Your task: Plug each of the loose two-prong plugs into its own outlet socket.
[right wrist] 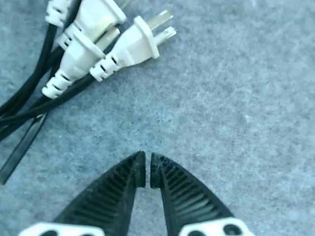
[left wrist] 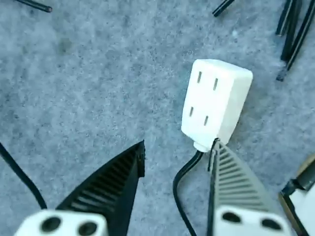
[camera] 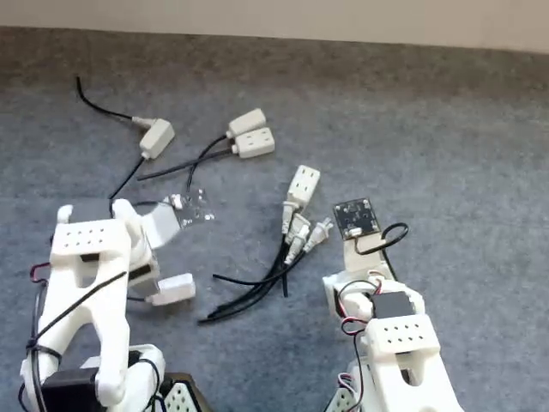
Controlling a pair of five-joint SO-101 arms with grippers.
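At the far left of the grey surface (camera: 446, 129), toward its back edge, an angled white outlet block (camera: 156, 137) lies on its side with a thin black cord running off both ways. Nearer the front, the left arm (camera: 86, 283) stands over a second white socket block (left wrist: 216, 101). This block lies flat with two pairs of slots facing up and its black lead (left wrist: 183, 172) trailing out of one end. The left fingers (left wrist: 113, 182) are partly open above the carpet-like cloth. The lead runs through the gap between them, and one tip sits right at the block's cord end; whether it touches cannot be told. The block itself lies beyond the tips, not between them. This arm's wrist camera board catches the light on its white mount. Behind it, a pair of socket blocks (camera: 250, 133) lie side by side, touching or nearly so. Toward the middle, another socket block (camera: 302, 183) lies tilted. Just in front of it is a bunch of white two-prong plugs (camera: 304, 233), their prongs pointing up and to the right and plugged into nothing. Their black cords (camera: 253, 287) fan back toward the left arm. In the right wrist view the nearest plug (right wrist: 133, 44) lies flat with both bare prongs showing, close against its neighbours. The right fingers (right wrist: 118, 191) are pressed together, pinching nothing, their tips hanging over bare cloth near the plugs but apart from them. The right arm (camera: 395, 335) rises from the front right.
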